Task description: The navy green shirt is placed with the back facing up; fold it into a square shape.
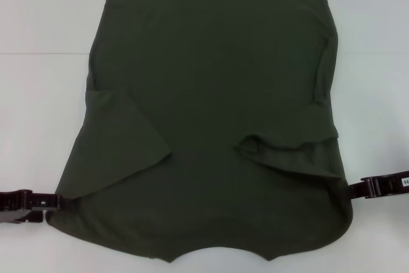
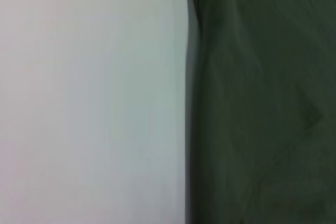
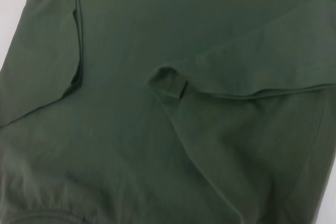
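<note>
2 black grippers flank the navy green shirt (image 1: 211, 119) at its near corners on the white table (image 1: 38, 62); the garment lies flat, back up, its straight hem at the far edge and the curved neckline at the near edge, closest to the robot. Both sleeves (image 1: 121, 139) are already turned inward over the body, the left one lying as a smooth triangular flap, the right one (image 1: 287, 145) bunched into a rumpled ridge with a small curled lip, plain in the right wrist view (image 3: 168, 82).

The left gripper (image 1: 61, 201) meets the cloth at the near left shoulder corner; the right gripper (image 1: 353, 188) touches the near right edge; whether either pair of jaws is pinching fabric or merely resting beside it cannot be told, since the fingertips vanish at the cloth's edge. The left wrist view shows only the shirt's side edge (image 2: 252, 103) against bare table.

By the look of it, the next step is a lengthwise fold, carrying the near end toward the hem. The risks appear to be these: an uneven grasp, 1 side catching a single layer and the other catching 2, would likely skew the fold; the loose right sleeve could slide out or bunch further as the cloth lifts, leaving a lump inside the square; and if the 2 arms rise at unequal pace, the soft fabric may sag in the middle and land crooked.
</note>
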Robot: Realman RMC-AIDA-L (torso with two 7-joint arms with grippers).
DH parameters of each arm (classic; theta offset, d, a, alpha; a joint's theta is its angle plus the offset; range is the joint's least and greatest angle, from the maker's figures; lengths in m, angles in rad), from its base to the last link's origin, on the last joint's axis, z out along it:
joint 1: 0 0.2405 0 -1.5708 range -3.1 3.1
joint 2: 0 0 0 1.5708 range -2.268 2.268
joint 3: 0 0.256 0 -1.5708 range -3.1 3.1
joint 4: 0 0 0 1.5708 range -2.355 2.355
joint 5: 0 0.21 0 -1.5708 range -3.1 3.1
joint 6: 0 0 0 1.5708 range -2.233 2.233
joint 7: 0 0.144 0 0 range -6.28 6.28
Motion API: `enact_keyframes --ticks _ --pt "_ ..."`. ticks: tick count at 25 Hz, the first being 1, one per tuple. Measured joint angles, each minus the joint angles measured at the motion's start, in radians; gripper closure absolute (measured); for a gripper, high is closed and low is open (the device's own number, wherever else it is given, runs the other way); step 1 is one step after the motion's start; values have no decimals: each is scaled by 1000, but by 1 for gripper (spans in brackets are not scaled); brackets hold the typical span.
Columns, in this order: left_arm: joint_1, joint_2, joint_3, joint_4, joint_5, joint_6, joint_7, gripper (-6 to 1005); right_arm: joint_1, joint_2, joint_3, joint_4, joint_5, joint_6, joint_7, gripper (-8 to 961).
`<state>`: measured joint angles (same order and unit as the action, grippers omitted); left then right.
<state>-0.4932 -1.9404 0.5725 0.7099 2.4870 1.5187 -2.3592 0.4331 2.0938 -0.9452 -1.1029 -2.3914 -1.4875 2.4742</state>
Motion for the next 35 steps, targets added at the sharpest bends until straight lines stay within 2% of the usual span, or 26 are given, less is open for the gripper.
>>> enact_keyframes --ticks 9,17,25,31,35 --pt "-7 -13 1 -2 0 1 1 84 -1 0 0 8 0 -3 -6 930" --pt "-35 -47 15 0 2 10 3 118 -1 0 0 8 0 -7 -12 931" --pt "-37 -50 18 19 2 -20 -8 172 -1 0 0 8 0 -8 -17 930" --pt "-37 -49 82 23 3 -35 -17 212 -1 0 0 9 0 -6 -17 930" --pt "-39 -48 82 22 3 -37 -21 410 0 0 0 9 0 -3 -17 930"
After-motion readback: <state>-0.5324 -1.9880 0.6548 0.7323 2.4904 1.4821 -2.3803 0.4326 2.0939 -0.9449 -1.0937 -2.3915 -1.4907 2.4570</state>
